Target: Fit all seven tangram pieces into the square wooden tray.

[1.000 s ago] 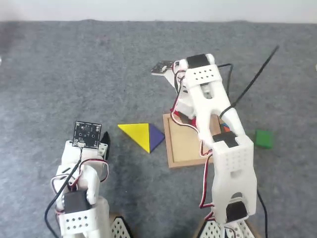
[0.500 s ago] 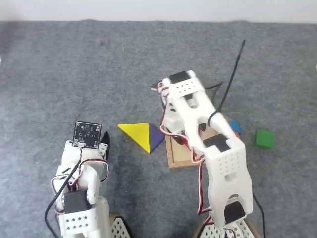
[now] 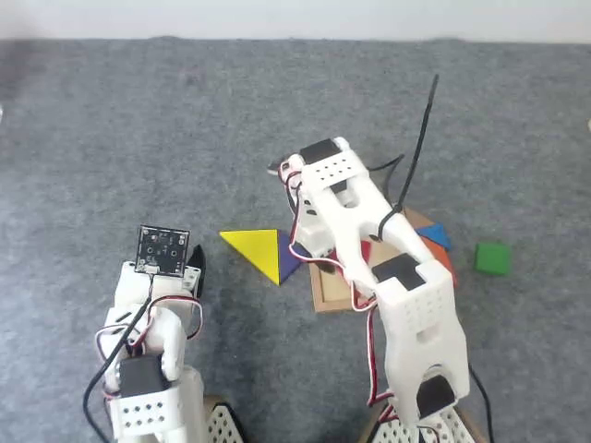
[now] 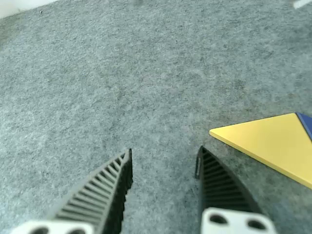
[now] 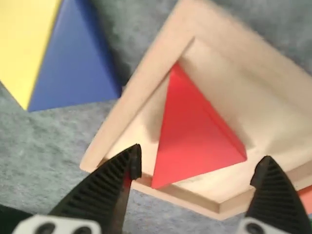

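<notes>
My right gripper [image 5: 200,158] is open just above a red triangle [image 5: 195,131] that lies in a corner of the square wooden tray [image 5: 141,92]. Outside that tray corner, a blue triangle [image 5: 73,63] rests against a yellow triangle [image 5: 24,39]. In the high view the right arm [image 3: 351,212] covers much of the tray [image 3: 328,293]. The yellow triangle [image 3: 254,247] and blue triangle [image 3: 292,260] lie just left of it. My left gripper [image 4: 164,153] is open over bare carpet, left of the yellow triangle [image 4: 273,141].
An orange piece [image 3: 432,249] and a small blue piece [image 3: 438,234] show at the tray's right side. A green square [image 3: 492,258] lies on the carpet further right. Grey carpet spreads around, with free room at the back and left.
The right arm has drawn back and swung left over the tray, and the orange and blue pieces at the tray's right have come into view. The left arm has not moved.
</notes>
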